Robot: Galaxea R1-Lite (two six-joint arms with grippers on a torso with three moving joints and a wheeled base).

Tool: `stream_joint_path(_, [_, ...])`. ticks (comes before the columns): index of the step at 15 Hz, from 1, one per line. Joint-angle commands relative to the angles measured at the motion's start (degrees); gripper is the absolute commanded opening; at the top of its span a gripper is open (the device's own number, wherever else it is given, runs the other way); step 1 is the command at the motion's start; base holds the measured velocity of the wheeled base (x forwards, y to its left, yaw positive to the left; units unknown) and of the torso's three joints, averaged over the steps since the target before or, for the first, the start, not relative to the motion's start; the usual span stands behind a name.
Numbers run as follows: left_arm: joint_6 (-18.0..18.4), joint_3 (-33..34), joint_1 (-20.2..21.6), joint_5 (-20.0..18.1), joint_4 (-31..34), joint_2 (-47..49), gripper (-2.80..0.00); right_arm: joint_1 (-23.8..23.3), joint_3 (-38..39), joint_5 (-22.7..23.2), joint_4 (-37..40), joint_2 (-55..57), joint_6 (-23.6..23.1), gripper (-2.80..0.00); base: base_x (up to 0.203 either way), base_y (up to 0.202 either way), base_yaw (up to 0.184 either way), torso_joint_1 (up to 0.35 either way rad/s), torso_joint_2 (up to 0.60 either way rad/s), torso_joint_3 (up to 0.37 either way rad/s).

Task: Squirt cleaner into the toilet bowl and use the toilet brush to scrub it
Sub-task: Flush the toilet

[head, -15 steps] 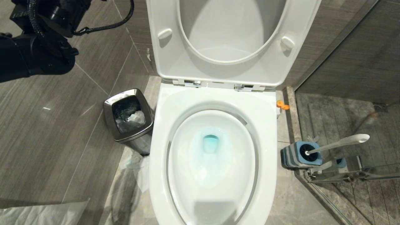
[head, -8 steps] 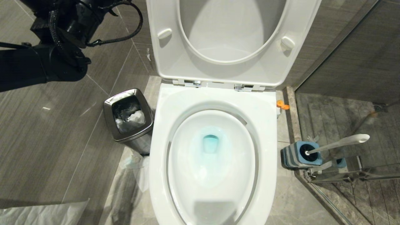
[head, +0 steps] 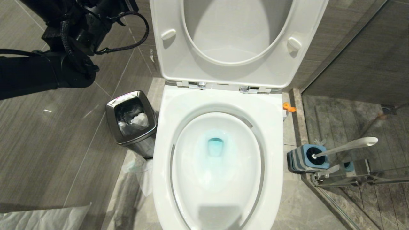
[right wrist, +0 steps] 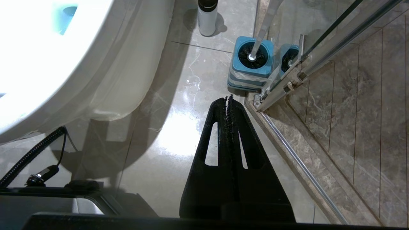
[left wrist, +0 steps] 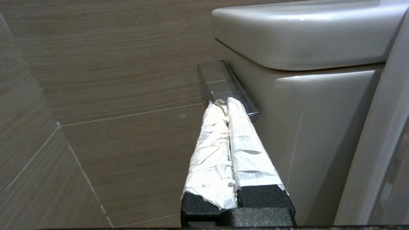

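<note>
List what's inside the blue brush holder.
The toilet brush stands in the holder, its black bristle head filling the opening. The holder's bottom beneath the bristles is covered.

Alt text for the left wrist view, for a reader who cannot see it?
The left gripper, its shut fingers wrapped in white paper, has its tips at a chrome flush lever on the side of the white toilet tank. The tank lid overhangs above, and brown wood-look wall tiles fill the rest.
</note>
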Motion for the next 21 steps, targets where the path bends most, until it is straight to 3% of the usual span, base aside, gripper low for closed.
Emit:
stream_joint_path(1, [0.0, 0.0, 0.0, 0.0, -0.3, 0.4, -2.80, 0.0, 0.0, 0.0, 0.0, 0.0, 0.0, -2.80, 0.000, 0.000, 0.000, 0.000, 0.00, 0.000])
stream_joint_path(21, [0.3, -0.1, -0.1, -0.1, -4.3, 8.6, -2.80, 0.0, 0.0, -0.1, 0.0, 0.0, 0.0, -2.80, 0.000, 0.000, 0.000, 0.000, 0.00, 0.000])
